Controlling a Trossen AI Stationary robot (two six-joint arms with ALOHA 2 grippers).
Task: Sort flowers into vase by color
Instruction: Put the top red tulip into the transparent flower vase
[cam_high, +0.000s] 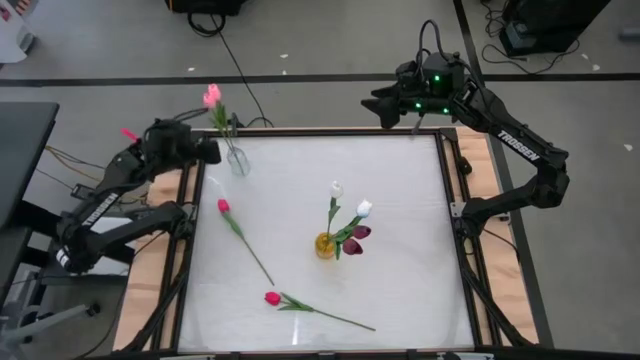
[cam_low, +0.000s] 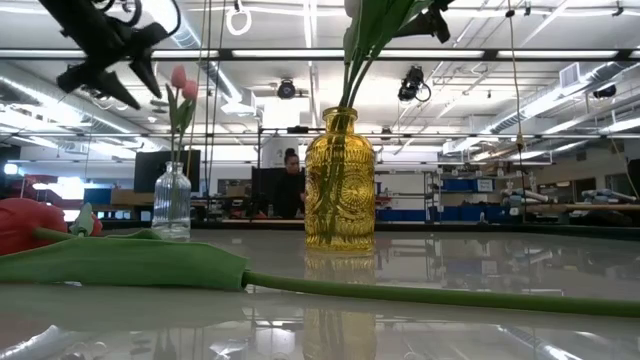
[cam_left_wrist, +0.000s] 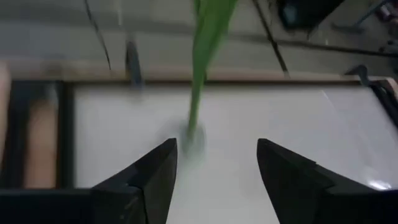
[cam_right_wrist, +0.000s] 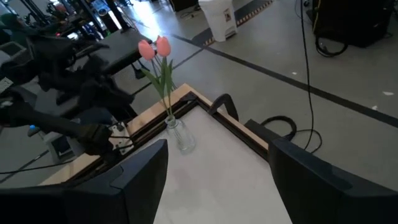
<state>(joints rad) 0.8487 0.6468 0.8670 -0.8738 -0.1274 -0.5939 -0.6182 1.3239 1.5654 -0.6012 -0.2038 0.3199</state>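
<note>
- The left pincer is hovering with its fingers apart and holding nothing, just beside the clear vase, which is carrying two pink tulips at the counter corner.
- The right pincer is waiting with its fingers apart and empty at the counter's far edge, well apart from every flower.
- Two more pink-red tulips are lying loose on the counter: one near the left pincer, the other farther off.
- The yellow vase is holding white and dark purple tulips, between the two pincers.
- Risk, as I judge it: the left pincer is sitting so close to the light clear vase that a careless swing could be tipping it over.
- The thin stems could be slipping or twisting in a grasp.
- "TROSSEN" is showing on the right arm.
</note>
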